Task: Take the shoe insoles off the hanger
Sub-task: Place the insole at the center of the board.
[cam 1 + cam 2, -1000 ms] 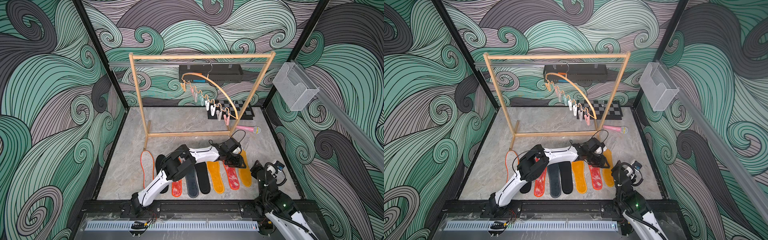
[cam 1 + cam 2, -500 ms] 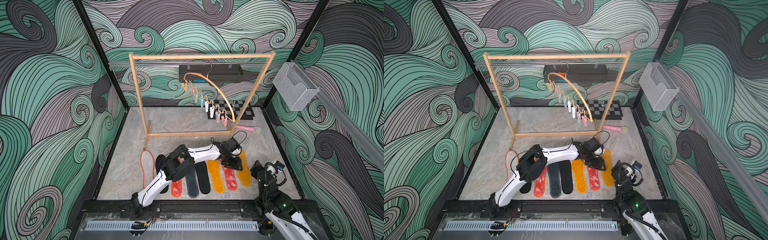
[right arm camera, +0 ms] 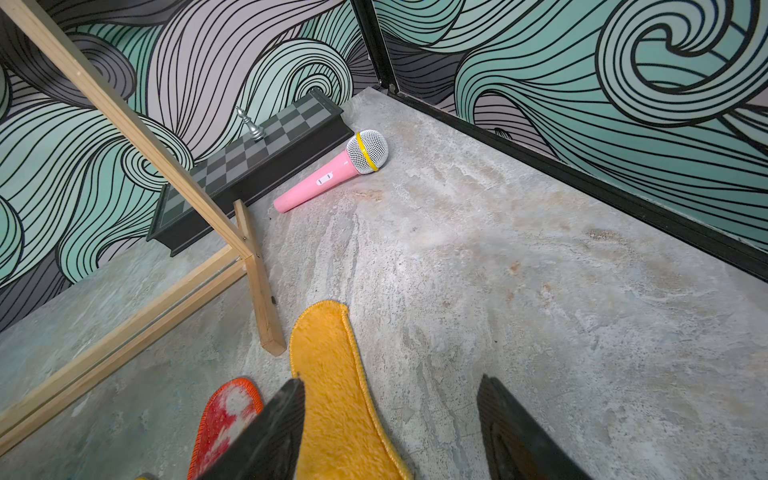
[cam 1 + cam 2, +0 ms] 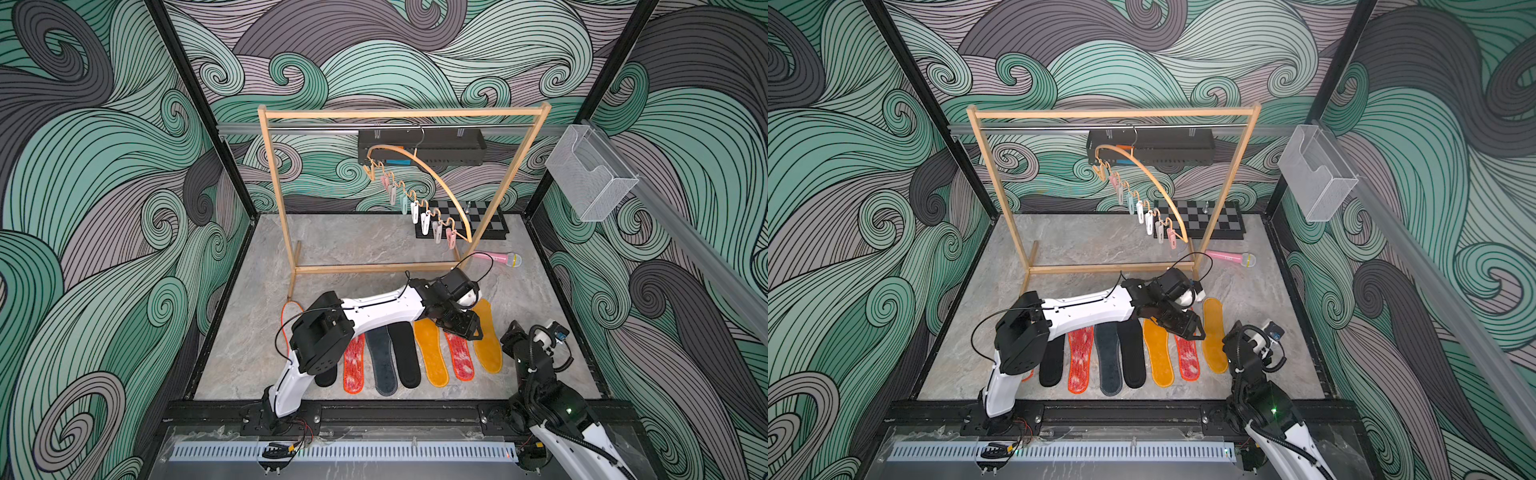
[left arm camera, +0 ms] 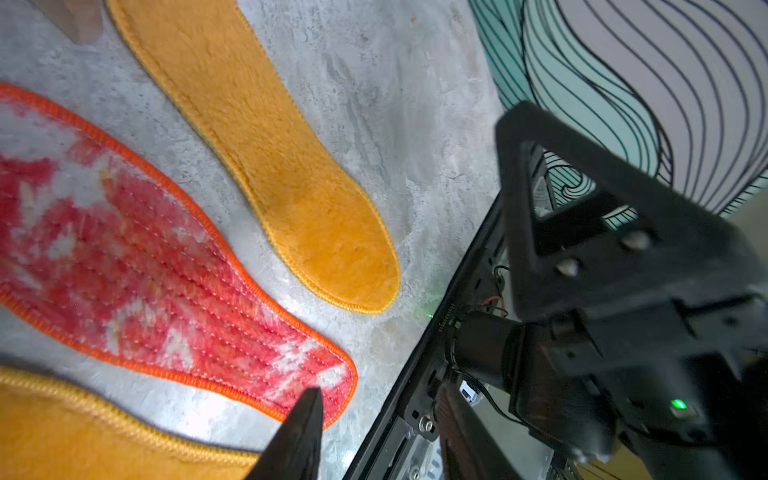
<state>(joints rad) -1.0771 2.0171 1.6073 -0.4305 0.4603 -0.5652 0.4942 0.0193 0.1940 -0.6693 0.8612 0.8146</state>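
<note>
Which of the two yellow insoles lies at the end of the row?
The outer yellow insole, nearest the right arm. A red-white insole separates it from the inner yellow insole, flanked on both sides.

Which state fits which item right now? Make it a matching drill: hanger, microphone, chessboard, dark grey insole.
1 hanger
2 microphone
3 chessboard
4 dark grey insole

A flat on the table, near its front edge
B pink, lying on its side
C hooked on the rack, pegs all empty
D chequered, by the back wall

Pairs: 1-C, 2-B, 3-D, 4-A
</note>
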